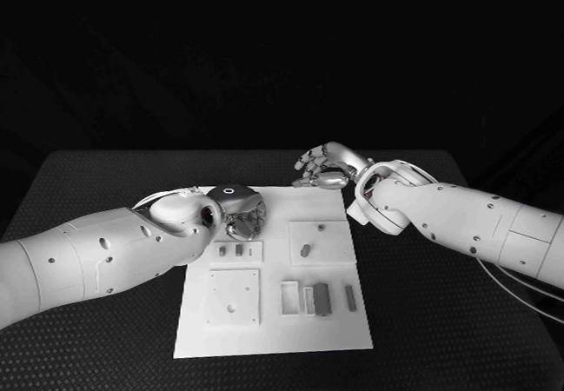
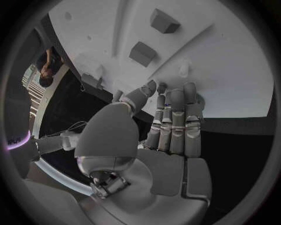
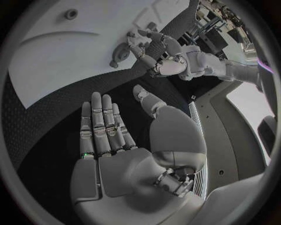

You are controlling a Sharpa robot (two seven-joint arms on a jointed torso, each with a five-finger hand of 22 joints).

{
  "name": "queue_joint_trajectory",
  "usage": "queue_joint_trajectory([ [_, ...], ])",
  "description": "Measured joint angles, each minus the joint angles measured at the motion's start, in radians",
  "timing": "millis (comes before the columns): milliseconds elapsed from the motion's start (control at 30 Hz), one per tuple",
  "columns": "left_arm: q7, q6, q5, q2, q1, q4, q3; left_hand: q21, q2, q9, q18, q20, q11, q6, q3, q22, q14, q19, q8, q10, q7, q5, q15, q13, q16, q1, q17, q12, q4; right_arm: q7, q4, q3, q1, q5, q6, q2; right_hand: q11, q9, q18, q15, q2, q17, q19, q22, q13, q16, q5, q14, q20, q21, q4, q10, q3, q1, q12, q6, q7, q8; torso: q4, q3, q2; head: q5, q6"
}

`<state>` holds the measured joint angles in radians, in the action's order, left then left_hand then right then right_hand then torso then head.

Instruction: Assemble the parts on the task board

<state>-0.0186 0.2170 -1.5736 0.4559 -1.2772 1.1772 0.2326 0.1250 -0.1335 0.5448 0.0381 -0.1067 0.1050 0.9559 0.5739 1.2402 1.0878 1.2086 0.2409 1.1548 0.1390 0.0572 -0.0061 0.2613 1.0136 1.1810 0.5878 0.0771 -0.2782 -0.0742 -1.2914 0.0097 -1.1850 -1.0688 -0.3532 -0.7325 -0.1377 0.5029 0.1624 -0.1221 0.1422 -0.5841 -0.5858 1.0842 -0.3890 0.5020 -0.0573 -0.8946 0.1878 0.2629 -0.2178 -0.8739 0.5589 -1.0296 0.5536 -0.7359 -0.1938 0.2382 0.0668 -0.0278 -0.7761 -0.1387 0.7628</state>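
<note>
Two hands near the task board's (image 1: 273, 334) far edge

The left hand (image 1: 240, 213) hangs over the board's far corner, fingers apart, holding nothing. The right hand (image 1: 327, 168) floats past that edge, spread and free.

The left robot hand (image 1: 238, 213) rests on the task board (image 1: 273, 334); the right robot hand (image 1: 325, 167) hovers open just beyond its far edge.

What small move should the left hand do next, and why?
Probably lower the left hand a little and close its fingers on a small grey part near the far left corner of the white task board. That hand hovers over this corner, seemingly empty with fingers apart, while the right hand is open beyond the board's far edge.
</note>
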Motion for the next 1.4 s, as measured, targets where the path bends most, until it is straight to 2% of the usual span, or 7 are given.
queue_joint_trajectory([
  [300, 0.000, -0.002, -0.003, -0.004, 0.001, -0.011, 0.000, 0.000, 0.000, -0.002, 0.000, 0.001, 0.000, 0.000, 0.000, 0.002, 0.001, 0.001, 0.000, 0.000, 0.000, 0.000, 0.000, 0.000, 0.000, 0.000, 0.000, 0.000, 0.000, -0.004, -0.002, 0.000, 0.000, 0.008, -0.002, 0.000, -0.004, -0.001, 0.000, -0.004, 0.000, 0.000, 0.000, 0.000, 0.009, -0.009, 0.000, -0.004, 0.000, -0.006, 0.003, -0.004, -0.003, 0.000, 0.000, 0.000, 0.000, 0.000, -0.0006, 0.0003, 0.000, -0.001, 0.000],
  [567, 0.000, -0.005, -0.006, -0.012, 0.007, -0.020, -0.003, 0.000, 0.010, -0.004, 0.001, 0.001, -0.002, 0.000, 0.000, 0.006, 0.004, 0.009, 0.000, 0.002, 0.000, 0.000, -0.003, -0.001, 0.002, 0.000, 0.001, 0.002, 0.000, -0.005, -0.005, 0.000, 0.000, 0.011, -0.003, -0.001, -0.004, -0.002, 0.000, -0.001, -0.004, -0.001, 0.000, 0.001, 0.014, -0.012, 0.000, -0.006, 0.000, -0.006, 0.000, -0.004, -0.005, -0.004, 0.000, 0.000, 0.000, 0.000, -0.0012, 0.0003, -0.002, -0.005, 0.003],
  [833, -0.001, -0.004, -0.008, -0.014, 0.008, -0.023, -0.003, 0.004, 0.015, -0.007, 0.001, -0.002, -0.002, 0.004, 0.000, 0.010, 0.011, 0.012, 0.000, 0.009, 0.004, 0.000, -0.003, -0.004, 0.005, -0.004, 0.002, 0.004, 0.000, -0.005, -0.005, 0.000, 0.000, 0.012, -0.003, 0.001, -0.004, -0.003, 0.000, 0.000, 0.000, -0.002, 0.000, 0.001, 0.018, -0.017, 0.000, -0.007, 0.000, -0.009, 0.000, -0.004, -0.005, -0.008, -0.004, 0.000, 0.000, 0.000, -0.0011, 0.0001, -0.002, -0.009, 0.008],
  [1200, -0.003, -0.011, -0.013, -0.016, 0.009, -0.030, -0.004, 0.004, 0.034, -0.009, 0.003, -0.002, -0.009, 0.018, 0.003, 0.020, 0.017, 0.019, 0.009, 0.027, 0.004, 0.000, -0.008, -0.003, 0.013, -0.002, 0.002, 0.004, -0.003, -0.005, -0.005, 0.000, 0.000, 0.012, -0.004, 0.000, -0.003, -0.004, 0.000, 0.000, 0.000, -0.003, 0.000, 0.002, 0.021, -0.020, 0.000, -0.007, 0.000, -0.009, 0.000, -0.004, -0.005, -0.008, -0.004, 0.000, 0.000, 0.004, 0.0004, 0.0000, 0.000, -0.011, 0.013],
  [1400, -0.003, -0.021, -0.021, -0.019, 0.008, -0.032, -0.006, 0.004, 0.034, -0.010, 0.004, -0.007, -0.012, 0.021, 0.004, 0.023, 0.024, 0.025, 0.011, 0.031, 0.000, 0.000, -0.008, -0.002, 0.013, -0.002, 0.002, 0.004, -0.004, -0.006, -0.006, 0.000, 0.000, 0.012, -0.004, 0.000, -0.003, -0.004, 0.000, 0.000, 0.000, -0.003, 0.000, 0.002, 0.023, -0.020, 0.000, -0.007, 0.000, -0.009, 0.003, -0.004, -0.008, -0.008, -0.004, 0.006, 0.002, 0.004, 0.0000, -0.0004, 0.000, -0.012, 0.014],
])
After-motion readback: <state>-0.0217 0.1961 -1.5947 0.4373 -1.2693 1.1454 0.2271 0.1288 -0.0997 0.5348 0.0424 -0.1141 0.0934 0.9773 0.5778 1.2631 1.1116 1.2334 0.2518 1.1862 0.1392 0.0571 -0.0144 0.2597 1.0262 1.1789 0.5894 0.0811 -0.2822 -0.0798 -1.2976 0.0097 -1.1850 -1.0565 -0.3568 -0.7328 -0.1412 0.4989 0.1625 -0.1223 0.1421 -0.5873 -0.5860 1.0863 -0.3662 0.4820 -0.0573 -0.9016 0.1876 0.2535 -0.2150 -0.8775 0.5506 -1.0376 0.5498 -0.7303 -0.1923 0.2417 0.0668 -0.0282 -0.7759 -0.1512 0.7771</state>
